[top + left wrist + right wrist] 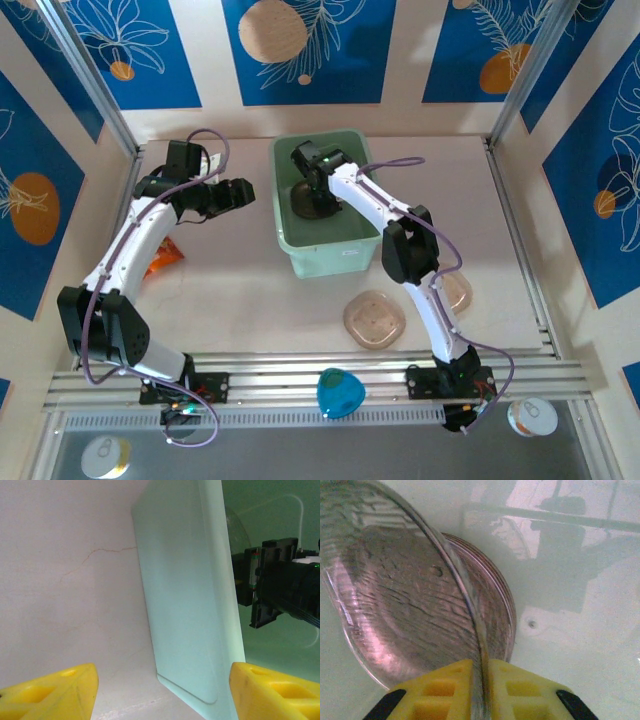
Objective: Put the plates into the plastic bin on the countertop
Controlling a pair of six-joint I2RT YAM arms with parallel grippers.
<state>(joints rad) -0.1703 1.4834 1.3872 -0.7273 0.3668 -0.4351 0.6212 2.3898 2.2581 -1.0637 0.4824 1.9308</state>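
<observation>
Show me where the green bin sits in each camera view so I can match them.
Top external: plastic bin upper centre, just right of the left gripper.
Left wrist: bin's outer wall down the middle, interior at right.
Right wrist: bin's pale floor behind the plate.
Shared landmark: the right gripper, pinching that plate's rim inside the bin.

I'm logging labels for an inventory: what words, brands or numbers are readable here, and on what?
No text can be read.
The plastic bin has a pale patch on its near wall, perhaps a sticker: too small to read.
The orange packet: any print is too small to read.
</observation>
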